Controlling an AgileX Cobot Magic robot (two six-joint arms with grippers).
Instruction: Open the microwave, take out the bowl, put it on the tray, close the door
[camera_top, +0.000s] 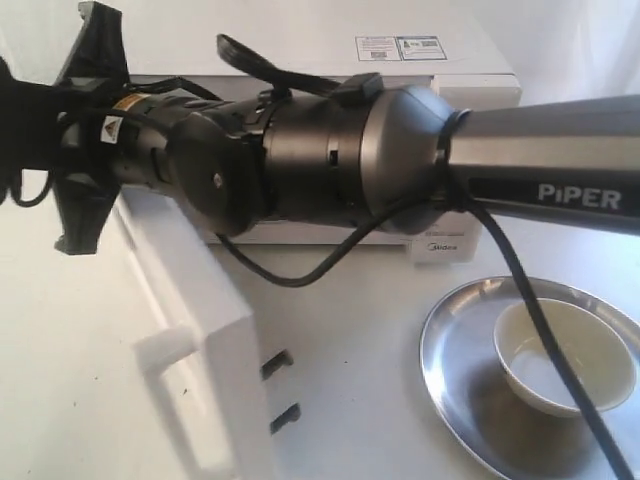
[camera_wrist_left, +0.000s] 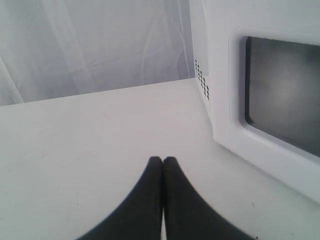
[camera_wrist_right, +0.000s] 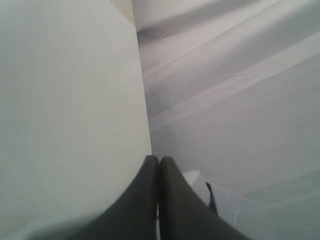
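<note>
The white microwave (camera_top: 300, 50) stands at the back, with its door (camera_top: 215, 380) swung out toward the front left. The cream bowl (camera_top: 600, 345) sits inside the silver tray (camera_top: 455, 385) at the lower right. My right arm (camera_top: 320, 150) reaches across the microwave's front to the far left. The right gripper (camera_wrist_right: 159, 160) is shut and empty, its fingertips beside a flat white panel (camera_wrist_right: 70, 100). The left gripper (camera_wrist_left: 163, 160) is shut and empty, low over the table. Off to its side is the door's outer face (camera_wrist_left: 235, 100) with the dark window (camera_wrist_left: 285, 95).
Two dark latch hooks (camera_top: 278, 365) stick out of the door's inner edge. A black cable (camera_top: 545, 330) from the right arm hangs across the bowl and tray. White curtain (camera_wrist_left: 90, 45) backs the table. Vent holes (camera_wrist_left: 201, 80) mark the microwave's side.
</note>
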